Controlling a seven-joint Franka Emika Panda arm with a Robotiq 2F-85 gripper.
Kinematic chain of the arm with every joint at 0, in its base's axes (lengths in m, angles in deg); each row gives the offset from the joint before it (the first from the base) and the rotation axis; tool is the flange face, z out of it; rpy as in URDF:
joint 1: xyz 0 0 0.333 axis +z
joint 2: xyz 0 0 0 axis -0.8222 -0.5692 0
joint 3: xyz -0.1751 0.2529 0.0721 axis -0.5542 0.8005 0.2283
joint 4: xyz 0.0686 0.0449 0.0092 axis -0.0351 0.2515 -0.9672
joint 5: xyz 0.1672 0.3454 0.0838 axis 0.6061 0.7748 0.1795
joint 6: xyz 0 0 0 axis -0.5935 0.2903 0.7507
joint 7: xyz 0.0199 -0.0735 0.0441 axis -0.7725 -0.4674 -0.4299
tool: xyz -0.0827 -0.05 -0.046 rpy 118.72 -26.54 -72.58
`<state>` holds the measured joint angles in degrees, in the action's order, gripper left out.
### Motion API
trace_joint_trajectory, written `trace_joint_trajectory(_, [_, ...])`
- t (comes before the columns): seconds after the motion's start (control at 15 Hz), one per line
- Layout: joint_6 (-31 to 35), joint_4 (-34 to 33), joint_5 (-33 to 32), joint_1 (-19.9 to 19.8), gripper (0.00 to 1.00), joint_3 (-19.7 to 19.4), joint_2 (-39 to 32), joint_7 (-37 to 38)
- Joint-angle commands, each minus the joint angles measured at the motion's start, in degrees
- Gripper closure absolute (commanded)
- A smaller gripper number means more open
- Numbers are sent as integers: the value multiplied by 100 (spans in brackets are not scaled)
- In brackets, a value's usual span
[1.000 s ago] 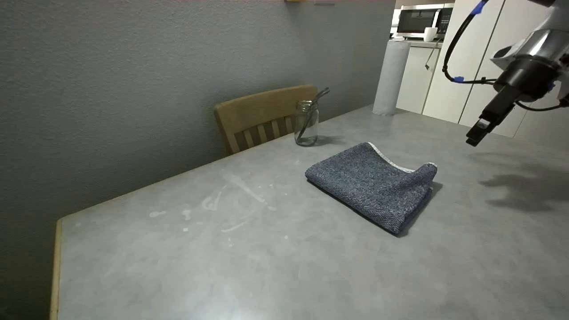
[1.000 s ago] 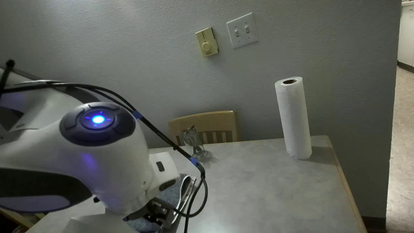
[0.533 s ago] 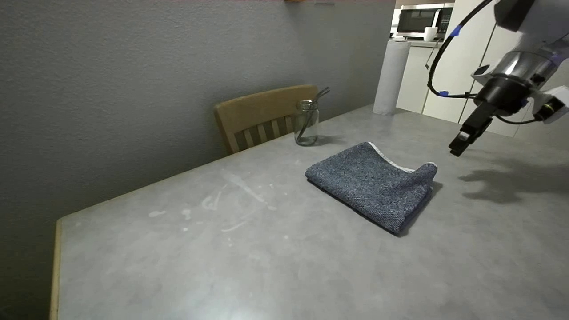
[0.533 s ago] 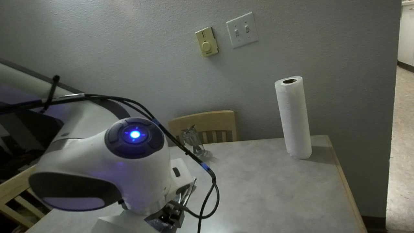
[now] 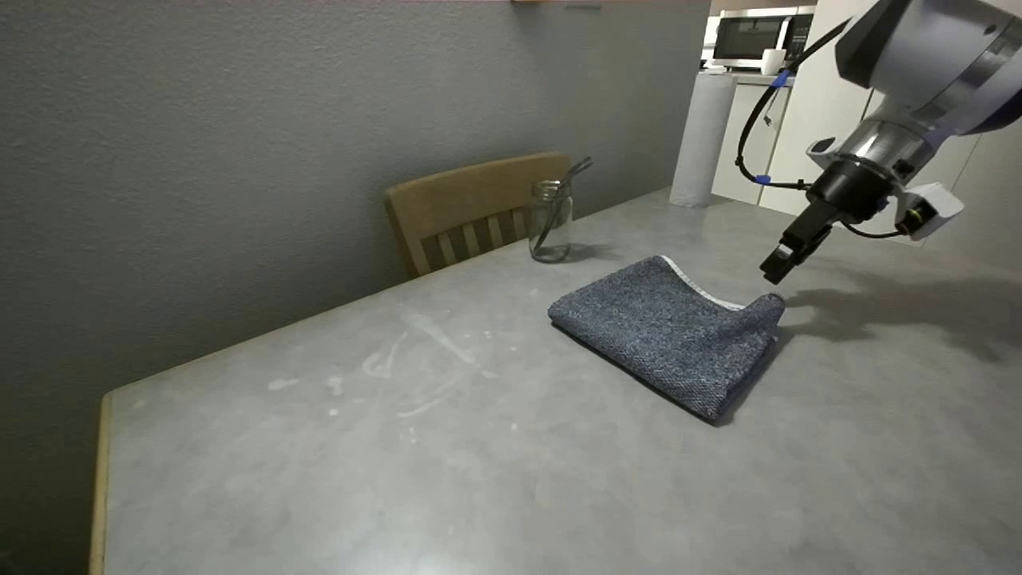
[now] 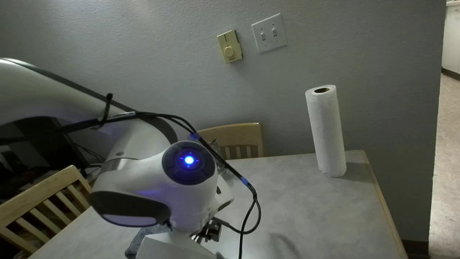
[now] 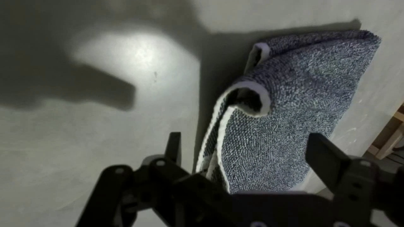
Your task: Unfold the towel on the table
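- Towel (image 5: 663,335): its curled, pale-trimmed corner lies near and below the spread, empty hand (image 5: 773,275).
- It extends beyond, folded, on the surface (image 5: 279,479), long axis seemingly running inward from the edge beside the chair (image 5: 479,184).
- Fold faces the end edge farthest from the paper roll (image 5: 703,140).

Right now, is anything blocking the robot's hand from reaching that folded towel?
Nothing visible is: in the wrist view, no object shows between the open hand and the towel. The glass jar stands apart from the towel, out of that path.
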<state>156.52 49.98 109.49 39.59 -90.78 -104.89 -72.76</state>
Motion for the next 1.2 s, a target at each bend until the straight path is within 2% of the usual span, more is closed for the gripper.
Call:
trace_joint_trajectory(0.0, [-107,-128,25,-78,0,71,-97,-124])
trace_joint_trajectory(0.2, [-267,-359,65,-147,0,120,-288,-295])
trace_joint_trajectory(0.47, [-185,-402,176,-141,0,152,-373,-156])
trace_joint_trajectory(1.13, [-39,-916,-46,196,0,331,-833,-20])
